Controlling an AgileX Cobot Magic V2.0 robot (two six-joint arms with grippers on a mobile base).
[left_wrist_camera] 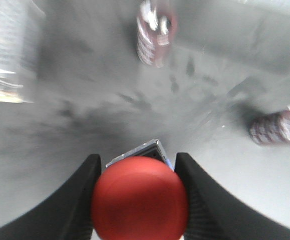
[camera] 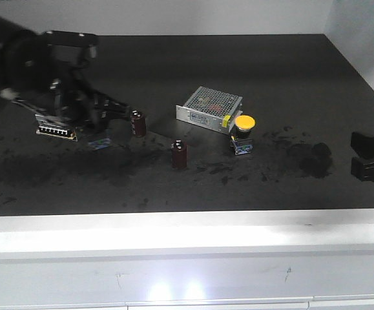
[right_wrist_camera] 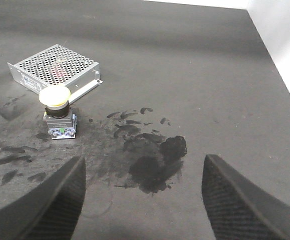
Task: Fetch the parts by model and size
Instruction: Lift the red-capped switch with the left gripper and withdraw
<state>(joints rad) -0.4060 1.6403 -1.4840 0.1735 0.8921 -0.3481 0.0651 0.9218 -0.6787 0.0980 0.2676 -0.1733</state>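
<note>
Fingers (left_wrist_camera: 79,200) of the left gripper (left_wrist_camera: 137,161) are clamping the red-capped mushroom push-button switch (left_wrist_camera: 139,200) by its cap, at the left of the dark worktop (right_wrist_camera: 195,60). Its long axis is running along the fingers, cap toward the wrist, dark base pointing away. The yellow-capped push-button switch (right_wrist_camera: 57,107) is standing upright, cap up, just in front of the silver mesh-topped metal box (right_wrist_camera: 54,65). The right gripper (right_wrist_camera: 143,160) is hanging spread wide, gripping nothing.

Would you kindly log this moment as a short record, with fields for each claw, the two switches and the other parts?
Left claw: closed on the red-capped switch, gripping its cap from both sides
Right claw: open, holding nothing
Yellow-capped switch: upright on the table, just in front of the mesh-topped box
Capacitors: two, upright, one near the left claw, one nearer the table's front edge
</note>
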